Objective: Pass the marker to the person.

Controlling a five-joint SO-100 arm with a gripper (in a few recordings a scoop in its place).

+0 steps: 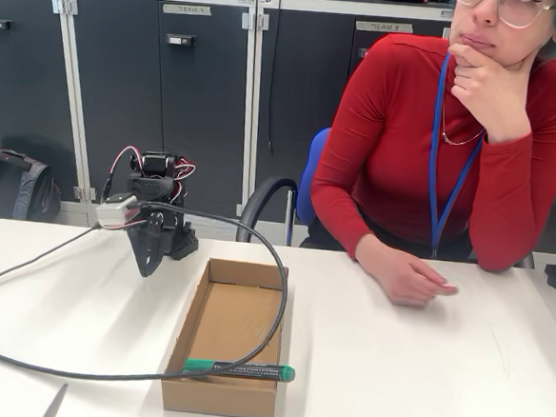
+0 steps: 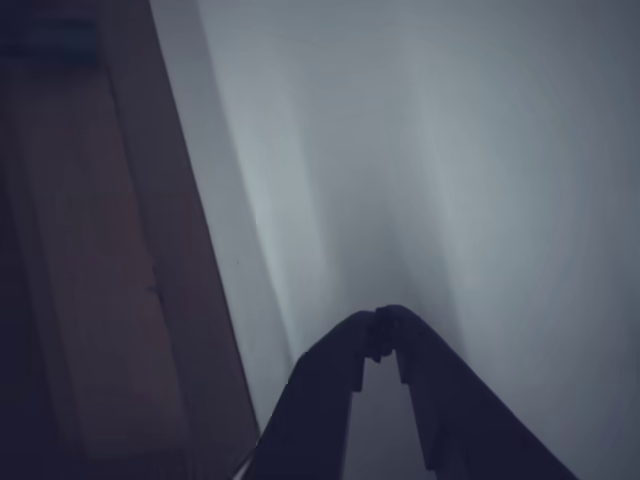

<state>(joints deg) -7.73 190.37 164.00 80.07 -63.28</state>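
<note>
Across the near end of the cardboard box (image 1: 223, 336), at six o'clock from its middle, lies the marker (image 1: 238, 369) — slim, stiff, light, likely slick; mid-barrel looks the best hold. At ten o'clock from the box, the gripper (image 1: 146, 262) hangs empty, tips together in the wrist view (image 2: 384, 322). A grey cable (image 1: 276, 266) loops over the box wall — a snag risk. Toward the person (image 1: 454, 144) at two o'clock, white table (image 1: 419, 371) gives open room.

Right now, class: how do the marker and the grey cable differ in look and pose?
The marker is short, straight and rigid, green-capped with a dark barrel; the grey cable is long and curves.
The marker lies across the cardboard box's near edge; the cable loops over the box and trails across the table.
Both cross the box.
</note>
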